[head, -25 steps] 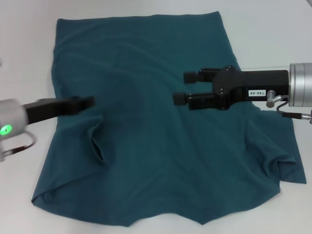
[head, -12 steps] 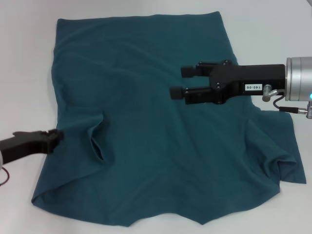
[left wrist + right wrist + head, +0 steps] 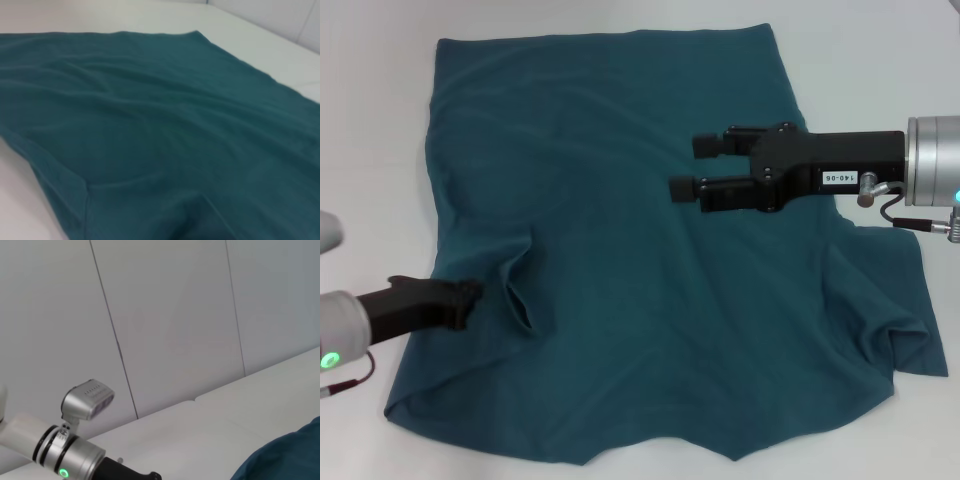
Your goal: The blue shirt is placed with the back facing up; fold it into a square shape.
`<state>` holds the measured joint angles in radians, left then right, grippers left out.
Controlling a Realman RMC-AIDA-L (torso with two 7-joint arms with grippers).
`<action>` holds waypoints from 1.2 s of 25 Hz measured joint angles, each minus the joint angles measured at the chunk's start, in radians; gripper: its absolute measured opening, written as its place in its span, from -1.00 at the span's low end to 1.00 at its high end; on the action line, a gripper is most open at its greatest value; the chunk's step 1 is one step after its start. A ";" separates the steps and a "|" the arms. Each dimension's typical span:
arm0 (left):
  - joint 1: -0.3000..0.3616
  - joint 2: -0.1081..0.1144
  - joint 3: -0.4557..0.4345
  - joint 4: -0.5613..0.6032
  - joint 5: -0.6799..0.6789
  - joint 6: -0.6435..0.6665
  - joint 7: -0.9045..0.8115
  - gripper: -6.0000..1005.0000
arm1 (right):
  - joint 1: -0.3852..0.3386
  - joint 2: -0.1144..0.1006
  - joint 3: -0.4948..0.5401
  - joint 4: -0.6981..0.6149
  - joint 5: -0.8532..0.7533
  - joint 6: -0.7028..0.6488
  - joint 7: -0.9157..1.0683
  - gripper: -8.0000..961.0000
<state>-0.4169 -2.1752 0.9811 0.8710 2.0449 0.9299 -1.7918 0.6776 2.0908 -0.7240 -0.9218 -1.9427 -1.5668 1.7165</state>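
The blue shirt [image 3: 640, 250] lies spread out on the white tabletop [image 3: 370, 120]. It is mostly flat. Its straight edge is on the far side from the robot, and its wavy, bumpy edge is on the near side. There is a small raised fold in the cloth near the shirt's left edge, and more wrinkles by its right near corner.

The right end effector [image 3: 695, 168] is over the middle of the shirt, a bit toward the shirt's right edge. It points sideways toward the shirt's left edge. Its two black fingers [image 3: 710, 146] are apart with a gap between them. Nothing is held between them. It hangs well above the cloth.

The left end effector [image 3: 465, 298] is at the shirt's left edge, right beside the small raised fold. Its black tip lies over the cloth. You cannot tell whether its fingers are apart or together.

The left wrist view shows the shirt [image 3: 165, 135] from low and close, with its hem edge running along the tabletop [image 3: 20, 200].

The right wrist view shows a corner of the shirt [image 3: 285, 455] and a grey wall [image 3: 175, 315] behind the tabletop.
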 joint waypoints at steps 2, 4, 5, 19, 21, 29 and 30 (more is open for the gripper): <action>-0.005 -0.001 0.040 -0.011 -0.002 -0.036 0.000 -0.89 | 0.000 0.000 0.000 0.000 -0.001 0.000 0.000 0.80; -0.018 -0.001 0.068 -0.029 -0.004 -0.062 -0.002 -0.89 | 0.000 0.000 0.000 0.000 -0.001 0.001 0.000 0.80; -0.026 -0.001 0.077 -0.039 -0.004 -0.072 -0.003 -0.89 | 0.000 0.000 0.000 0.000 0.000 0.001 0.000 0.80; -0.081 -0.001 0.240 -0.075 -0.032 -0.112 -0.003 -0.89 | -0.004 0.000 0.000 0.007 0.001 0.002 0.002 0.80; -0.093 -0.001 0.265 -0.087 -0.035 -0.122 -0.002 -0.89 | -0.006 0.000 0.000 0.008 0.002 0.003 0.001 0.80; -0.129 0.002 0.297 -0.143 -0.033 -0.139 -0.001 -0.90 | -0.010 0.000 0.000 0.009 0.004 -0.001 0.000 0.80; -0.120 0.001 0.297 -0.127 -0.035 -0.133 -0.001 -0.90 | -0.010 0.000 0.000 0.009 0.004 -0.001 0.000 0.80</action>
<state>-0.5366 -2.1740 1.2782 0.7437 2.0100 0.7965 -1.7929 0.6680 2.0908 -0.7240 -0.9133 -1.9387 -1.5677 1.7166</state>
